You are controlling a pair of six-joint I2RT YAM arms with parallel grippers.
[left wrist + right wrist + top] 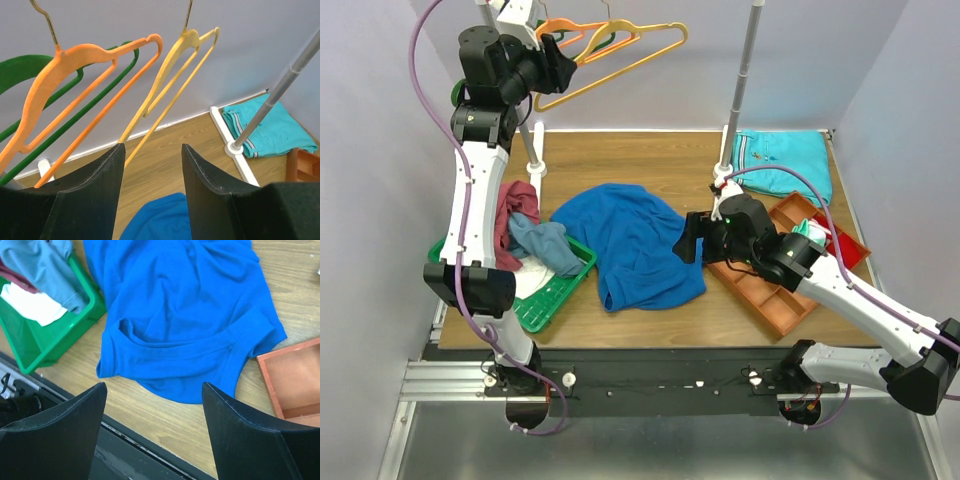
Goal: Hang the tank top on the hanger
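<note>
Royal blue soft-cloth tank top [635, 245] lies spread and rumpled mid-bench on the wooden bench [660, 160], between a green plastic basket [555, 295] at the left edge and a brown compartment tray [775, 295] toward the right edge. At its right side hovers the right claw [153, 390], fingers apart, holding nothing. High over the far-left corner hangs the thin yellow triangular hanger [172, 62], beside an orange hanger [75, 57] and a green hanger [30, 67]. Raised there, the left claw [152, 150] has fingers apart. Yellow lower bar reaches one fingertip; contact cannot be told.

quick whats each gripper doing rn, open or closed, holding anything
left gripper: open, holding nothing, up by the hanger
right gripper: open, holding nothing, above the tank top
</note>
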